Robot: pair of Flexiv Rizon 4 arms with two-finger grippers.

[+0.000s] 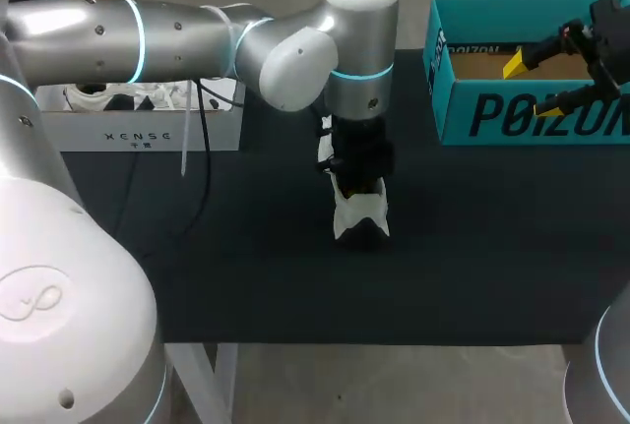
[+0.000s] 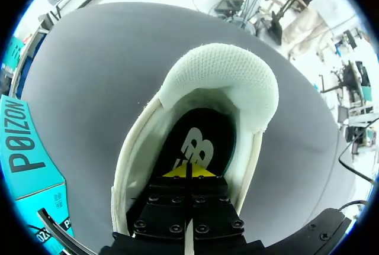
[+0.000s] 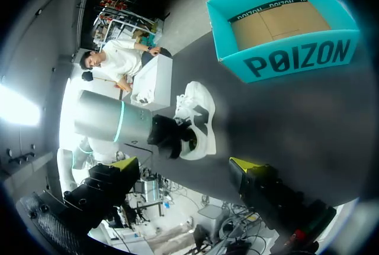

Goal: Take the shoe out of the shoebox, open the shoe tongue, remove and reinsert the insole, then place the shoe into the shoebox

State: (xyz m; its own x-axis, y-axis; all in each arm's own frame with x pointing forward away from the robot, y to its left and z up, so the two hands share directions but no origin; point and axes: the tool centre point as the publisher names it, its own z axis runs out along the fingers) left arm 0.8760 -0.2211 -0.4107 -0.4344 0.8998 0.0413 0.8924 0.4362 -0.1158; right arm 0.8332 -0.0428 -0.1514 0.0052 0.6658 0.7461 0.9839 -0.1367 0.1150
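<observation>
While the white sneaker point(image 1: 359, 212) stood out of its box on the black table point(image 1: 492, 247), a little below the middle of the head view, the work in hand looked to be the insole step. In the left wrist view the shoe's mouth gaped wide and the black insole point(image 2: 198, 142), with its pale logo, lay flat along the bottom. The left gripper point(image 2: 188, 172) reached straight down into that opening. Its fingers were pressed together and their yellow tips rested on the insole. Nothing showed between them, so I could not tell whether they pinched an edge or only touched it, nor whether the insole was about to come out or had just been seated. The teal shoebox point(image 1: 512, 114) sat at the upper right of the head view, well apart from the shoe, with only its bare cardboard floor showing. The right gripper point(image 1: 536, 85) hung over the box's right end, fingers spread wide and holding nothing. A white box point(image 1: 148, 134) of white sneakers stood at the upper left. If the insole had yet to come out, the next move would call for a firm pinch on its edge. It would also need a slow upward pull, with the right gripper perhaps steadying the light shoe so that it did not lift too.
</observation>
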